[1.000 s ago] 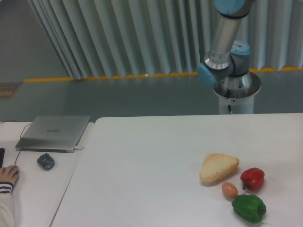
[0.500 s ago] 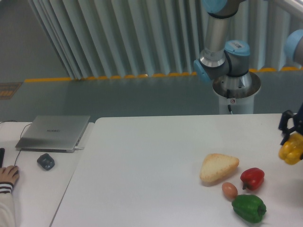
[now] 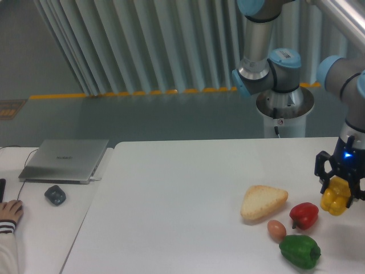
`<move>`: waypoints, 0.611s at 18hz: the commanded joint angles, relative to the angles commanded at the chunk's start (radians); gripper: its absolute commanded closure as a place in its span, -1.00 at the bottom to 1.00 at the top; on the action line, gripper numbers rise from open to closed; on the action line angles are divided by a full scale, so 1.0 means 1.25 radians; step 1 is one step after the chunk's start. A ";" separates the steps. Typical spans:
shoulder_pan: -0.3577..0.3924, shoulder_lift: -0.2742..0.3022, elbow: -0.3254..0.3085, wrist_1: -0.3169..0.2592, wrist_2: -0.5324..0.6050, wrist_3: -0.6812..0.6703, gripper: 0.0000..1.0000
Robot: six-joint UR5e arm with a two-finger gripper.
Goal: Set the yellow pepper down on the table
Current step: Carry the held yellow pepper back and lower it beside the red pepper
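Gripper (image 3: 337, 191) carrying yellow pepper (image 3: 335, 199) has moved leftward.

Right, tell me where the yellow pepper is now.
The yellow pepper is at the camera view's right edge, held in the gripper above the table, just right of the red pepper.

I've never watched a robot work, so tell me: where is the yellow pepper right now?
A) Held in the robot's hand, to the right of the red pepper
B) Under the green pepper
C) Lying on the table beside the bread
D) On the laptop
A: the yellow pepper sits clamped in the hand, just right of the red pepper.
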 joint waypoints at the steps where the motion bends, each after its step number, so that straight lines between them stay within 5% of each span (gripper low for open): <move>1: -0.012 -0.002 0.000 0.001 0.041 -0.007 0.12; 4: -0.022 -0.017 -0.005 0.049 0.057 -0.071 0.12; 11: -0.050 -0.034 -0.037 0.071 0.084 -0.139 0.12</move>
